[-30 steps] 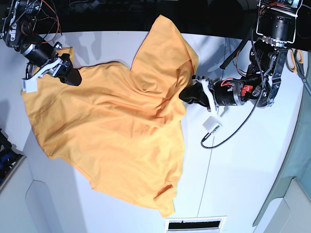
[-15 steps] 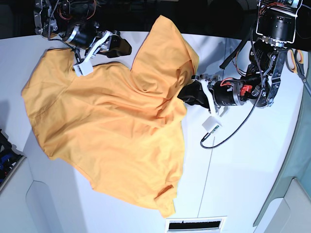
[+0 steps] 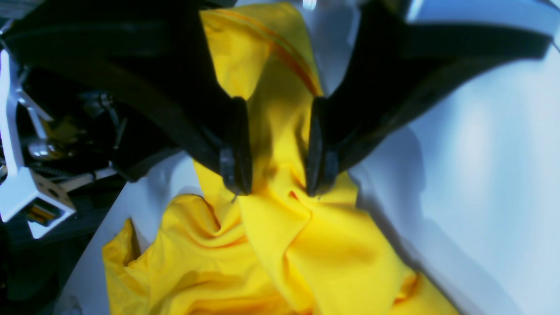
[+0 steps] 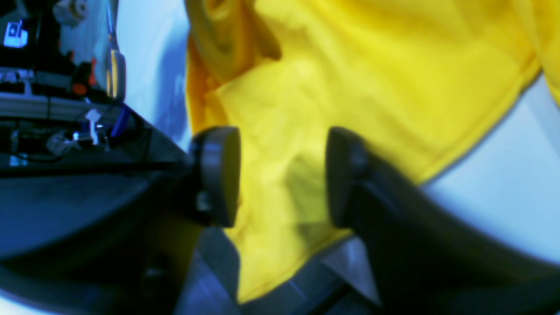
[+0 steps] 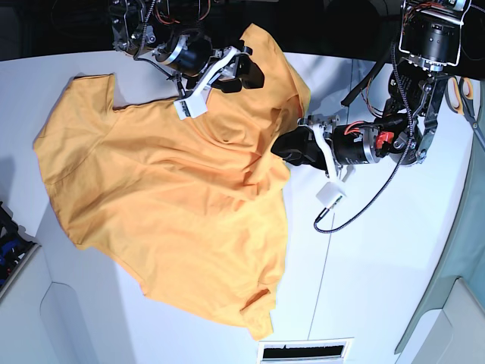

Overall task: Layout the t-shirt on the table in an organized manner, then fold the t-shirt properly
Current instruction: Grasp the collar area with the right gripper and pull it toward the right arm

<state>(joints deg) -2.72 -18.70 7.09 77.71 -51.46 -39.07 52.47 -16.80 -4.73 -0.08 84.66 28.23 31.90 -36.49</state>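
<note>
My left gripper (image 3: 278, 175) sits at the centre of the left wrist view with its two dark fingers (image 3: 236, 153) a narrow gap apart, and a bunched ridge of the t-shirt (image 3: 280, 245) runs between them. The yellow cloth lies loose between the part-open pads, so I read it as not pinching the fabric. In the base view that same gripper (image 5: 282, 149) is right of centre, at the right edge of the t-shirt (image 5: 174, 197).

My right gripper (image 4: 282, 175) has its fingers (image 4: 218, 175) moderately apart in the right wrist view. Shirt cloth fills the gap behind them, but the view is blurred and I cannot tell whether either pad touches it. In the base view this gripper (image 5: 250, 72) is in the upper middle of the frame, over the raised upper flap of the shirt.

The shirt lies spread and wrinkled across the left and middle of the white table (image 5: 379, 273), one sleeve toward the upper left and the hem toward the bottom centre.

Compared with half a second ago, my right gripper has moved rightward along the top of the frame, from beside the flap to over it. The left gripper has barely shifted.
</note>
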